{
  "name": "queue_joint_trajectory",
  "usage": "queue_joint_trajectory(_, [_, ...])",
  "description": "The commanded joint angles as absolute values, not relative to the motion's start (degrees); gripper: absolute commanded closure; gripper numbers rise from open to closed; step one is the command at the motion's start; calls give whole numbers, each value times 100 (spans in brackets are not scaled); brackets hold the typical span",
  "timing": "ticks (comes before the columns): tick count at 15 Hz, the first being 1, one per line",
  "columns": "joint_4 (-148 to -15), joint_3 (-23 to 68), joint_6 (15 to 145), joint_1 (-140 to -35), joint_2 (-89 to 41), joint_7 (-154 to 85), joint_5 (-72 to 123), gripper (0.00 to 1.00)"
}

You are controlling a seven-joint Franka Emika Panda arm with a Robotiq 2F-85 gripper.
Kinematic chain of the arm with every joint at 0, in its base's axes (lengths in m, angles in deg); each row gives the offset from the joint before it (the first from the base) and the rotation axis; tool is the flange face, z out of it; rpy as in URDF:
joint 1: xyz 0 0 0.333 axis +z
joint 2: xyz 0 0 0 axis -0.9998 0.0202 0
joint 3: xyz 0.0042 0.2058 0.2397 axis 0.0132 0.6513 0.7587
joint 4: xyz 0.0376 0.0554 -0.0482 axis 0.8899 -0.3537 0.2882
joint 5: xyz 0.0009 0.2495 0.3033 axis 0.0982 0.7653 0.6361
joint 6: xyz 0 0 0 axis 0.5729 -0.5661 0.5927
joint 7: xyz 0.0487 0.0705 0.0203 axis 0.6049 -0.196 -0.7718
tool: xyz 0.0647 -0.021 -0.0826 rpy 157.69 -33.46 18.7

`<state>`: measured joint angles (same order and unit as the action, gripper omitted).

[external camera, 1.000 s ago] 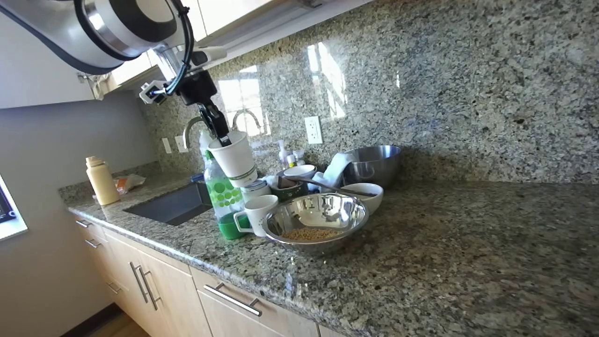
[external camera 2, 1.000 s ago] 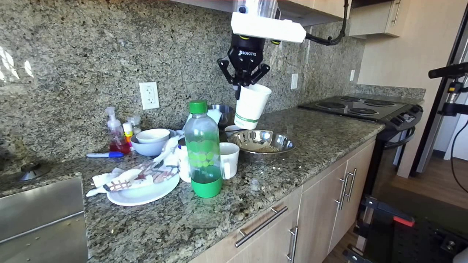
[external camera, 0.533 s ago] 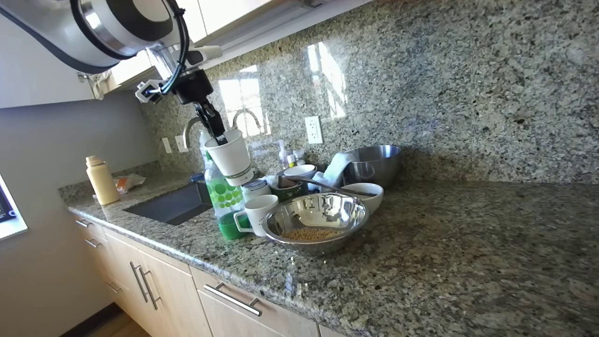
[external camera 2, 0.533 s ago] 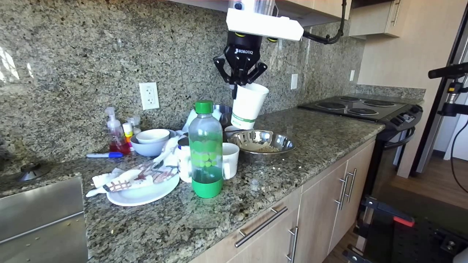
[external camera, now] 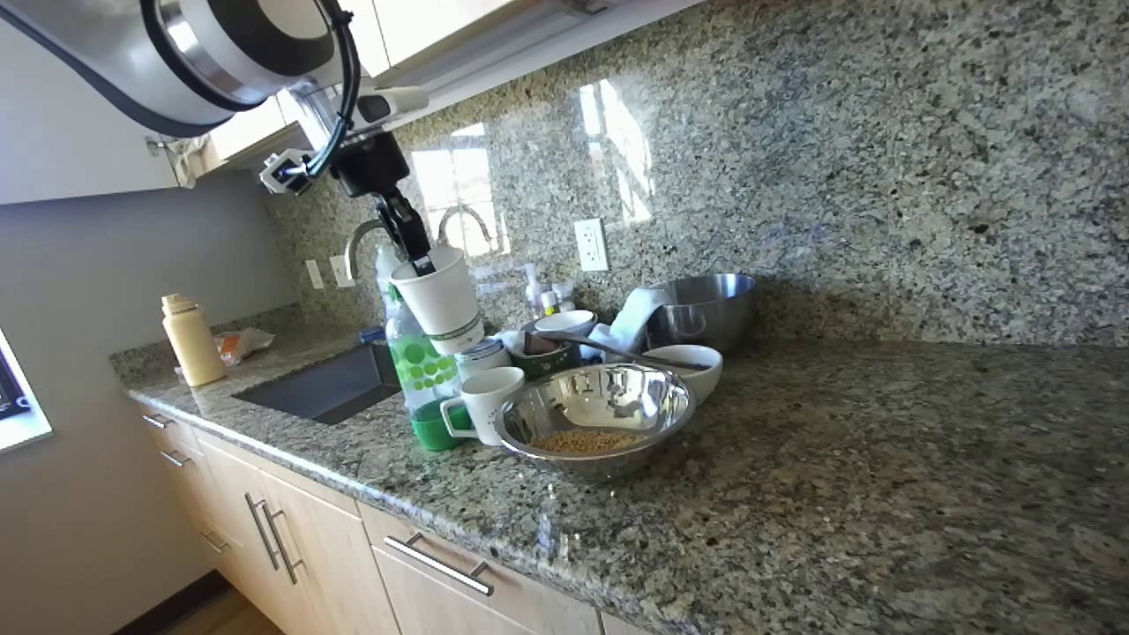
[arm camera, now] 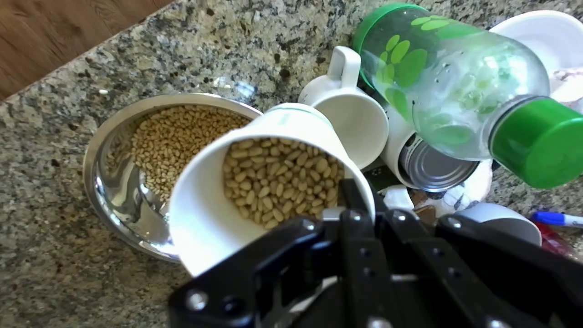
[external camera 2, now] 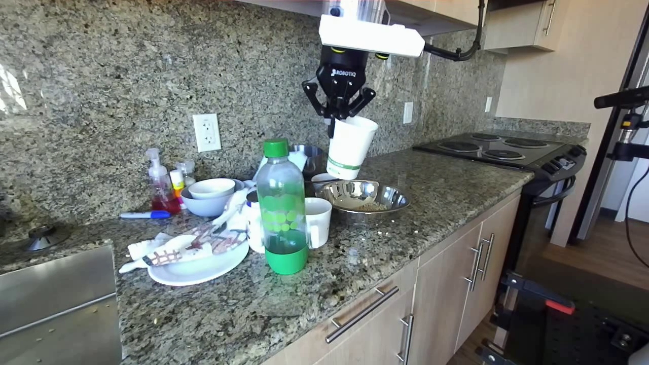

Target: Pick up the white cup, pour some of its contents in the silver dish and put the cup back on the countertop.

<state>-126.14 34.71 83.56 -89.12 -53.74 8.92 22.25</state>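
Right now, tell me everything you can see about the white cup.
The white cup looks like paper, widening toward its open rim, with a green band near the base. Pale grains, perhaps pine nuts, lie inside. It is tilted, held above the countertop by the hand, which pinches its rim, one finger inside and one outside.

Print [external camera 2: 335, 170] on the white cup [external camera 2: 352, 146] — illegibly small.

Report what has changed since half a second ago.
The gripper, holding the white cup, has shifted slightly right and down in both exterior views, nearly back to its place a second ago. The green bottle has tipped a little left at its top in an exterior view, base in place. Nothing was newly gripped or let go; the silver dish and white mug stayed put.
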Motion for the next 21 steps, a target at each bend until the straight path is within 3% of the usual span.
queue_joint_trajectory(1, [-12609, 3456, 8348, -8908, -5375, 881, 2231, 97])
queue_joint_trajectory(21, [-12129, 3019, 8375, -8954, -4717, 372, 2567, 99])
